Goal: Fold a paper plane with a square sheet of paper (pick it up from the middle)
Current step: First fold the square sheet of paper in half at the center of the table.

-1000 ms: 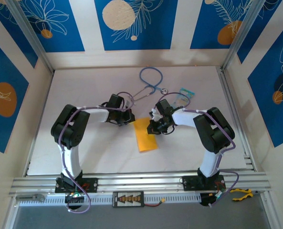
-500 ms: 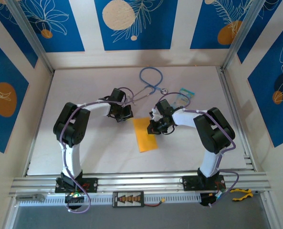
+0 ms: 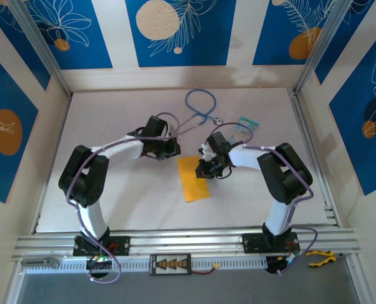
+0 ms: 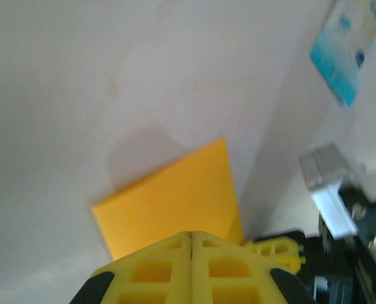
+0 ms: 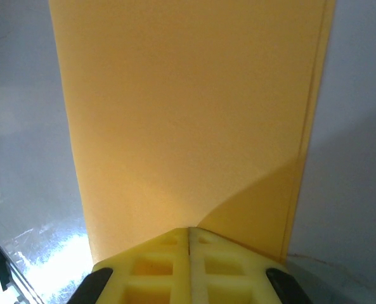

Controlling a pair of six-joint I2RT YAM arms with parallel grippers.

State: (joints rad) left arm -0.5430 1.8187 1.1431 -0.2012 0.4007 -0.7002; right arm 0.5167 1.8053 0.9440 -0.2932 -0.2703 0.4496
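Square sheet of paper (image 3: 193,180) under clenched right claw (image 5: 189,229); left claw (image 4: 191,234) clenched beside.

Both arms bend inward from the frame's bottom edge. The left gripper (image 3: 169,149) sits left of centre, the right gripper (image 3: 202,170) just right of centre. Each one's yellow fingers (image 4: 175,253) are pressed together, tips meeting.

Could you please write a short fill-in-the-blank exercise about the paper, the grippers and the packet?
1. The folded paper lies on the ____.
2. The fingers of the left gripper and the right gripper are ____.
3. The packet lies nearer the ____ gripper.
Missing words: table; shut; right.
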